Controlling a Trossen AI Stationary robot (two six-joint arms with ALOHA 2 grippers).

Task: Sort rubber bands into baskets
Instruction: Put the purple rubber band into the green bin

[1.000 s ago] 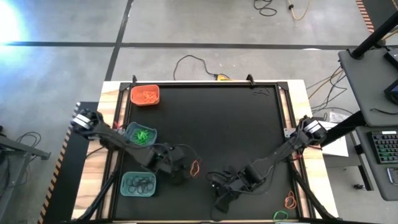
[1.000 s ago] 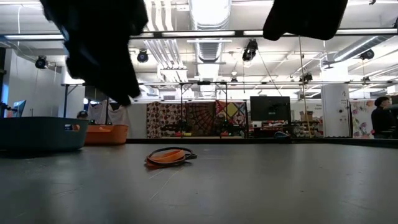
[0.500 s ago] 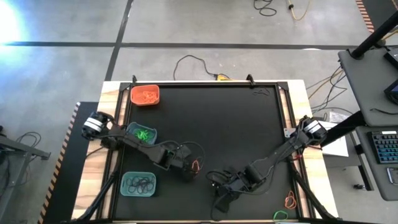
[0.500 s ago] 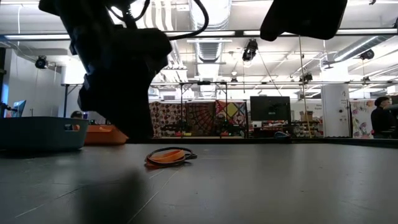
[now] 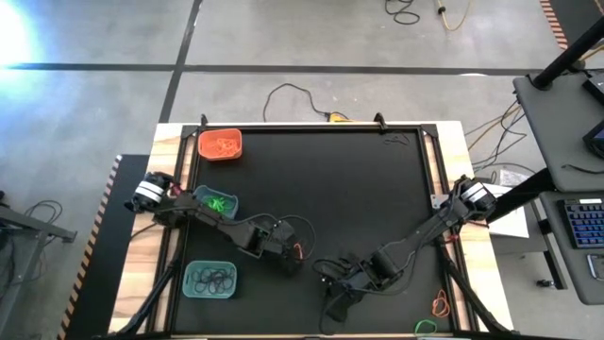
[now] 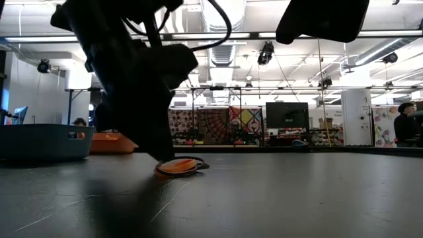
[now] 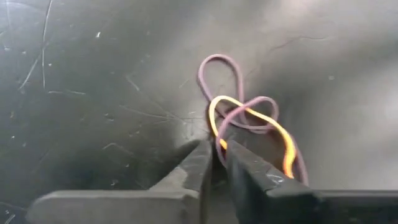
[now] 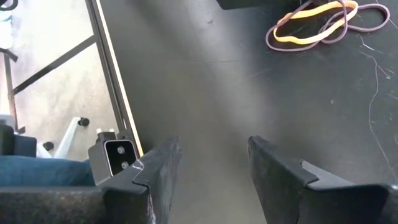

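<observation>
A tangle of rubber bands, one orange (image 7: pixel 251 117) and one dark purplish (image 7: pixel 220 67), lies flat on the black mat (image 5: pixel 359 198). It also shows in the low view (image 6: pixel 180 165). My left gripper (image 7: pixel 219 155) is down on the tangle's edge (image 5: pixel 293 263), its fingers closed on the orange band. My right gripper (image 8: pixel 211 163) hovers open over bare mat, right of the tangle (image 5: pixel 332 300). At the left stand an orange basket (image 5: pixel 220 144), a teal basket with green bands (image 5: pixel 215 203) and a teal basket with black bands (image 5: pixel 209 280). My left gripper pinches the end of the orange band's loop (image 7: pixel 218 142) between its two fingertips. The fingers come down from above at a slant. The rest of the band and the dark band lie slack on the mat. Whether the dark band is caught too, I cannot tell.
Loose bands lie at the mat's near right corner, one orange (image 5: pixel 440 304) and one green (image 5: pixel 427 328). A small dark one (image 5: pixel 396 142) lies at the far right. A raised frame (image 5: pixel 434 170) borders the mat. The low view shows the teal basket (image 6: pixel 43 141) and orange basket (image 6: pixel 112 142).
My left gripper has moved toward the table's right edge and come down onto the tangle of bands. The bands lie where they were. My right arm has kept still.
</observation>
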